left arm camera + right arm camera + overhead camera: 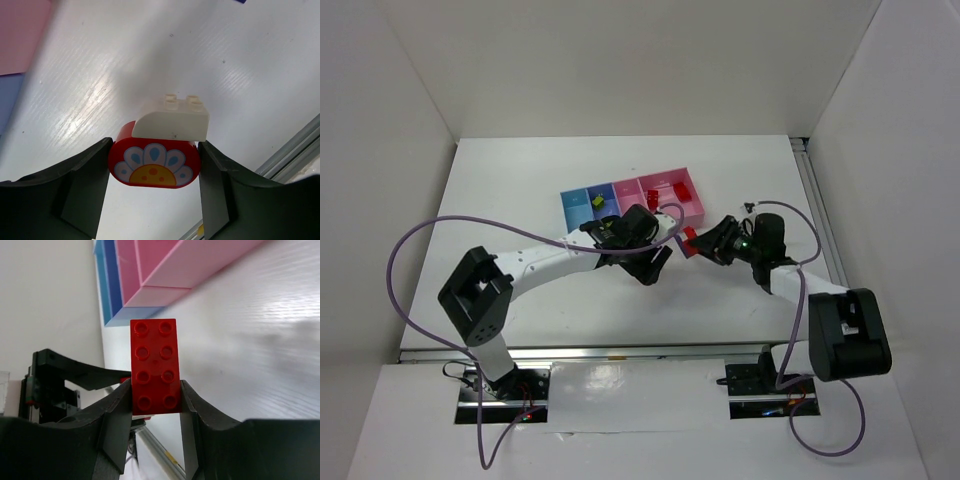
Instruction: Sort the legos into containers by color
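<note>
My left gripper (155, 172) is shut on a red-and-white lego (156, 161) with a flower print, held above the white table. In the top view it (660, 247) hangs just in front of the containers (632, 197). My right gripper (156, 396) is shut on a red two-by-four lego (154, 365); in the top view it (703, 243) holds that lego (687, 238) close to the right of the left gripper. The large pink tray (688, 203) holds red legos (651, 196). A yellow-green lego (598, 201) lies in the darker blue tray.
The light blue tray (576, 204) is the left end of the row. The trays' pink wall (200, 262) is close ahead in the right wrist view. A metal rail (295, 155) runs along the table edge. White walls enclose the table.
</note>
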Robot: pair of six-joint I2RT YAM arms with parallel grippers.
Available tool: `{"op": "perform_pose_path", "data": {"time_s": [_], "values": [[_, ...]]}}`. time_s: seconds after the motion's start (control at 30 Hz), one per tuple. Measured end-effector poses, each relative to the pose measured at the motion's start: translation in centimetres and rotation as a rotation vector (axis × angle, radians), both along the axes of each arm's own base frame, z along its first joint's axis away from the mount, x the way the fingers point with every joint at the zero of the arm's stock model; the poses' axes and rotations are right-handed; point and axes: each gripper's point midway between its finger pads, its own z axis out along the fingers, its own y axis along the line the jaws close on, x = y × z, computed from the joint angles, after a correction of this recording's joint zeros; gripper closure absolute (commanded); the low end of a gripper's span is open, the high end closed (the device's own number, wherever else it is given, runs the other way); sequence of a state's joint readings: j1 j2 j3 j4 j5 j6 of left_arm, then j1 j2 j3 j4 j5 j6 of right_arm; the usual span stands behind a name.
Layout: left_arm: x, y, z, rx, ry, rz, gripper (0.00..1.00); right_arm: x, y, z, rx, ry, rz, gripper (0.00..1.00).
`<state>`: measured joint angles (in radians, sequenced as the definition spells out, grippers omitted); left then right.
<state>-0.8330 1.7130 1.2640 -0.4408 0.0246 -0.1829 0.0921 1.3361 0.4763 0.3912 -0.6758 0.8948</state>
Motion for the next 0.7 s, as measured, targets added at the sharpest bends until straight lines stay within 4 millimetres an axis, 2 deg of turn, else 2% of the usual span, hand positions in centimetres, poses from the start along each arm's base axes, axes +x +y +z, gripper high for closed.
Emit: {"op": "perform_pose_path", "data": {"time_s": [0.23,0.3,0.4,0.43,0.57,0.7], "values": [[0.5,-0.2,0.1,-0.008,0.008,0.022,1.00,-0.7,-2.7,-1.5,-0.163,0.053,-0.102,1.00],[1.2,-0.9,0.1,-0.022,0.021,0.046,0.96,-0.8,-3.6,-1.6,-0.216,0.054,-0.137,1.00],[2.8,-2.5,-0.7,-0.031,0.044,0.089,0.68,-0.9,-4.8,-1.4,-0.267,0.050,-0.175,1.00],[3.1,-2.7,-1.3,-0.020,0.055,0.105,0.46,-1.0,-5.2,-1.3,-0.279,0.047,-0.185,1.00],[4.0,-2.6,-3.5,0.050,0.088,0.148,0.07,-1.4,-6.1,-1.6,-0.313,0.060,-0.203,1.00],[3.3,-1.2,-3.7,0.100,0.119,0.169,0.06,-1.6,-6.3,-1.7,-0.322,0.057,-0.195,1.00]]}}
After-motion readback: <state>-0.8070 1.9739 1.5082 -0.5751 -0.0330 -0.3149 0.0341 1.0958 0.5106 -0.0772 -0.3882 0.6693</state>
